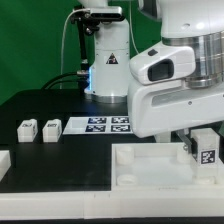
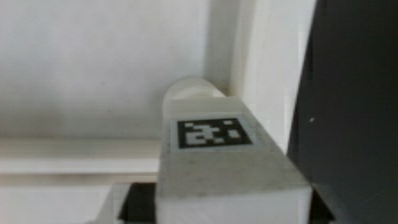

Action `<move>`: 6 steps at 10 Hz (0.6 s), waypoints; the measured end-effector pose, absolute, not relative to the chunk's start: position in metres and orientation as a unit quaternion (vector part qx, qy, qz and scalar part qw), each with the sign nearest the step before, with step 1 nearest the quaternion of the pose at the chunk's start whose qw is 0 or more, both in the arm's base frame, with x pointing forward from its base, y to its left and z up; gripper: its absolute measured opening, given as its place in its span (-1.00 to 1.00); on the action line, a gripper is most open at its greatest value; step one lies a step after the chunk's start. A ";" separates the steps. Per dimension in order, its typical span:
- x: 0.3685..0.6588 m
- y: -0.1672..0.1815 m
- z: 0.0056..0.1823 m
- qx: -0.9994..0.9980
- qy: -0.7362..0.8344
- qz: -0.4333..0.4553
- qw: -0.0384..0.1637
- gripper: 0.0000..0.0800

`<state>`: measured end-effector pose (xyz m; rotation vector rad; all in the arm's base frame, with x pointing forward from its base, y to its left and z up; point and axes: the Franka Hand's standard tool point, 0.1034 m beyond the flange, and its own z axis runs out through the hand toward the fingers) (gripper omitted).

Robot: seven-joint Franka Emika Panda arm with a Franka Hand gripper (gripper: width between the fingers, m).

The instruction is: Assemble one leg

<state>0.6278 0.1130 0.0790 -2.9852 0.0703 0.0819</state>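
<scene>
My gripper (image 1: 200, 148) is shut on a leg (image 1: 207, 150), a small white block with a black-and-white tag facing the camera. It holds the leg upright just above the right end of the large white tray-like part (image 1: 150, 168). In the wrist view the leg (image 2: 214, 125) fills the middle, tag up, between my fingers (image 2: 128, 203), over the tray part's raised edge (image 2: 107, 100). Two more legs (image 1: 27, 128) (image 1: 50, 127) stand on the black table at the exterior view's left.
The marker board (image 1: 100, 125) lies behind the tray part, in front of the robot's base (image 1: 105, 70). Another white part (image 1: 4, 160) shows at the left edge. The black table (image 2: 347, 100) runs beside the tray part's edge.
</scene>
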 end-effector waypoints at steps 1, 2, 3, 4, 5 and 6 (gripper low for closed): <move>0.628 0.113 0.078 -0.995 0.066 0.029 0.076 -0.27; 0.631 0.112 0.077 -0.988 0.137 0.026 0.073 -0.27; 0.633 0.111 0.077 -0.977 0.199 0.023 0.073 -0.27; 0.634 0.109 0.077 -0.955 0.287 0.027 0.072 -0.27; 0.634 0.107 0.077 -0.921 0.380 0.036 0.077 -0.27; 0.633 0.106 0.076 -0.885 0.456 0.046 0.081 -0.27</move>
